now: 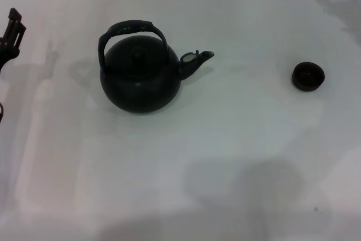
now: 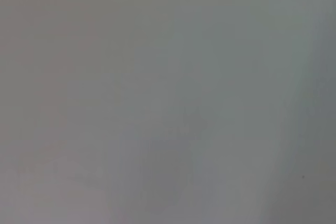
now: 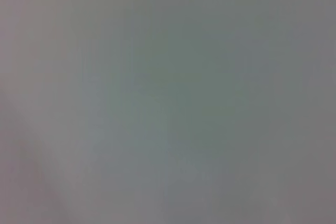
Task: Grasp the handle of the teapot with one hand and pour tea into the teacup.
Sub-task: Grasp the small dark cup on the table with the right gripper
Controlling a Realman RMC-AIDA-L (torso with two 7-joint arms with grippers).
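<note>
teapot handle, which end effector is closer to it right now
Left. The left end effector sits at the table's far left edge, apart from the handle of the teapot. The right end effector appears in no view, so its position cannot be told.

Worktop (image 1: pixel 186 156): plain white, smooth, fills nearly whole head view. Soft grey shadows across it, esp. lower middle + far right corner. Tiny dark speck (image 1: pixel 315 209) near lower right. Both wrist views: only blank pale grey surface, no detail to make out.
</note>
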